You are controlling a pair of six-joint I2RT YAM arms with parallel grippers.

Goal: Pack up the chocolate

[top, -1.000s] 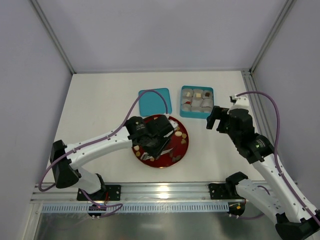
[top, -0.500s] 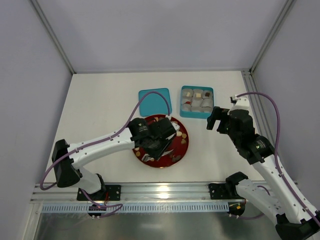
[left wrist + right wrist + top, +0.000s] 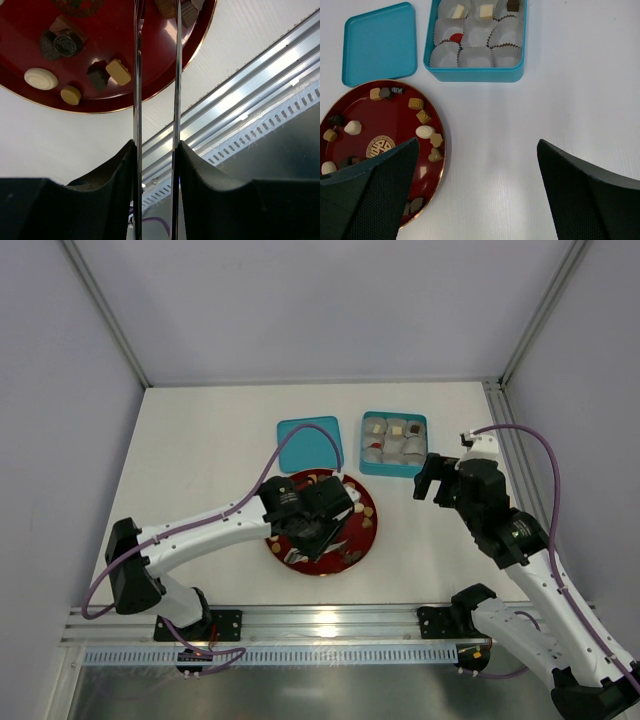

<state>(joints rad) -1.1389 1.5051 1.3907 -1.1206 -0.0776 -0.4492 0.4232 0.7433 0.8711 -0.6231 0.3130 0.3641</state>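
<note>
Several chocolate pieces (image 3: 425, 132), tan, cream and dark, lie on the red plate (image 3: 320, 573); some also show in the left wrist view (image 3: 41, 78). A few more sit in paper cups (image 3: 486, 12) in the teal box (image 3: 393, 470). My left gripper (image 3: 318, 528) hovers over the plate's middle, shut on thin metal tweezers (image 3: 177, 75) whose blades stand slightly apart. Their tips reach dark pieces at the plate's edge (image 3: 186, 10); a brown piece shows between them. My right gripper (image 3: 432, 480) is open and empty above the bare table, right of the plate and below the box.
The teal lid (image 3: 310, 443) lies flat left of the box, just behind the plate. An aluminium rail (image 3: 330, 620) runs along the near edge. Frame posts stand at the back corners.
My left gripper with the tweezers has shifted slightly to the right over the plate. The right arm has not moved.
</note>
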